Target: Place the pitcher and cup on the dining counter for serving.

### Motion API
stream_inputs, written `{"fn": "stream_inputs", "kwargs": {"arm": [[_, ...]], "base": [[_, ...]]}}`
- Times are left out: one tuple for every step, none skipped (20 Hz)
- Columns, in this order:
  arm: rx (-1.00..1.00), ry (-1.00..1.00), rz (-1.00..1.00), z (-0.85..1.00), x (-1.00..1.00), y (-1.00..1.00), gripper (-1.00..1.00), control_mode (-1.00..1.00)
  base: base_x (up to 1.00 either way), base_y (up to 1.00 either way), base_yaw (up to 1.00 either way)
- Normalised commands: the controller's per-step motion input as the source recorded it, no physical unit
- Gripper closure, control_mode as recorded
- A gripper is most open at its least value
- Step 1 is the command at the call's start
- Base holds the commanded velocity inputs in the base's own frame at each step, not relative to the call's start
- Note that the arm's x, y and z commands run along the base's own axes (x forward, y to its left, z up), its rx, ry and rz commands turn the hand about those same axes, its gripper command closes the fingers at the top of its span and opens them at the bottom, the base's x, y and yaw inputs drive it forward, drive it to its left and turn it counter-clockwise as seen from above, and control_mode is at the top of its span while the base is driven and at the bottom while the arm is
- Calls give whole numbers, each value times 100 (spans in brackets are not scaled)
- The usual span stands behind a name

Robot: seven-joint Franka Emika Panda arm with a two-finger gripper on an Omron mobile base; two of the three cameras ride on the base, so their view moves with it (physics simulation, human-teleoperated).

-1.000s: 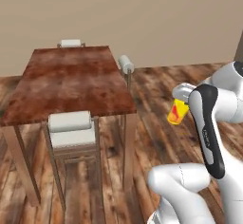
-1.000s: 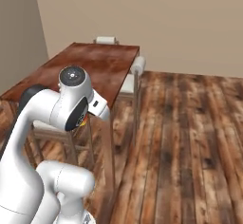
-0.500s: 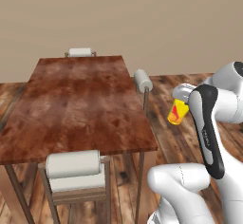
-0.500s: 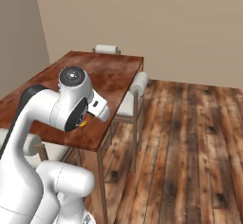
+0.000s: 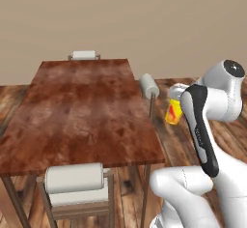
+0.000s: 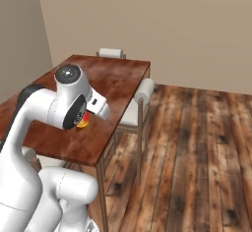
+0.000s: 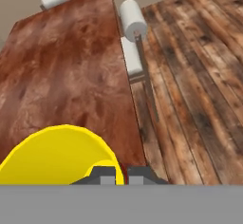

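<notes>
My gripper [image 7: 121, 174] is shut on the rim of the cup [image 7: 57, 154], a bright yellow tumbler with a red mark [image 5: 173, 112]. I hold it in the air just off the near right corner of the dining counter [image 5: 82, 111], tucked close to my forearm [image 6: 83, 122]. In the hand view the reddish-brown top [image 7: 61, 76] stretches away beyond the cup's rim, bare of objects. The same top [image 6: 113, 78] lies under and behind my arm in the right base view. The pitcher is out of view.
White-cushioned stools stand around the counter: one at the near end [image 5: 75, 178], one on the right side [image 5: 149, 85] [image 7: 133, 19], one at the far end [image 5: 84, 55]. Wood plank floor [image 6: 197, 142] runs open to the right. A beige wall closes the back.
The whole picture has shifted: the base has driven closer to the dining counter, which now looms larger. The cup stays in the shut gripper in the same pose.
</notes>
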Motion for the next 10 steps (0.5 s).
{"fn": "stream_inputs", "kwargs": {"arm": [[-23,-1,0,0,74,67,100,-100],[-21,0,0,0,80,66,100,-100],[-19,0,0,0,82,66,100,-100],[-18,0,0,0,85,67,100,-100],[-18,0,0,-1,89,73,100,-100],[-16,0,-1,-3,100,76,100,-100],[-15,0,-1,-8,100,78,100,-100],[-13,3,-1,-14,100,77,100,-100],[-11,5,0,-12,100,72,100,-100],[-7,8,0,-14,100,66,100,-100]], "base": [[0,0,0],[0,0,0],[0,0,0],[0,0,0],[0,0,0],[0,0,0],[0,0,0],[0,0,0],[0,0,0],[0,0,0]]}}
